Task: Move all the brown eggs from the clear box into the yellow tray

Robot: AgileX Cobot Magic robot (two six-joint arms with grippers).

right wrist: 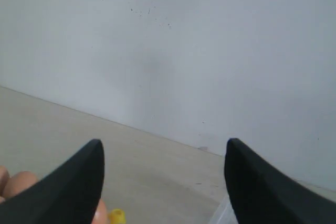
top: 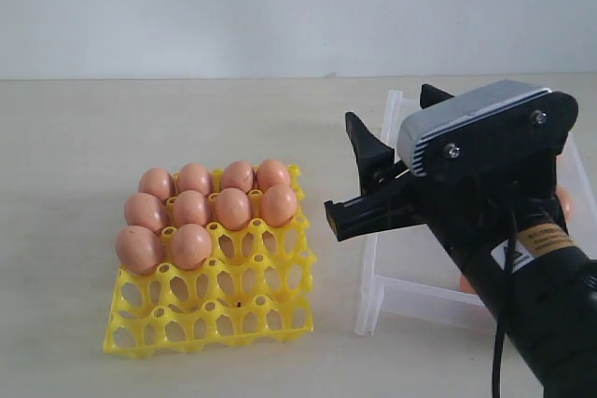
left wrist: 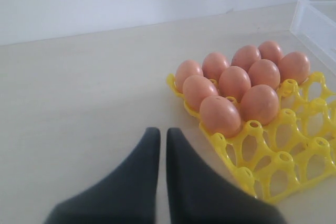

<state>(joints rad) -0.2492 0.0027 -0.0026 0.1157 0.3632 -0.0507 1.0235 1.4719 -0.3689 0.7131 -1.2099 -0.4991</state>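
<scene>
The yellow tray (top: 224,309) sits on the table left of centre, and several brown eggs (top: 190,209) fill the cups of its far half. The clear box (top: 373,291) stands to the right, mostly hidden behind my right arm. Slivers of brown egg (top: 564,202) show inside it past the arm. My right gripper (top: 350,179) hangs open and empty above the box's left wall, its tips (right wrist: 164,145) wide apart in the right wrist view. My left gripper (left wrist: 161,132) is shut on nothing, well above bare table beside the tray's corner (left wrist: 247,174). It is out of the exterior view.
A pale wall runs along the far edge of the table. The tray's near rows of cups (top: 210,319) hold nothing. A corner of the clear box (left wrist: 315,22) shows beyond the tray in the left wrist view.
</scene>
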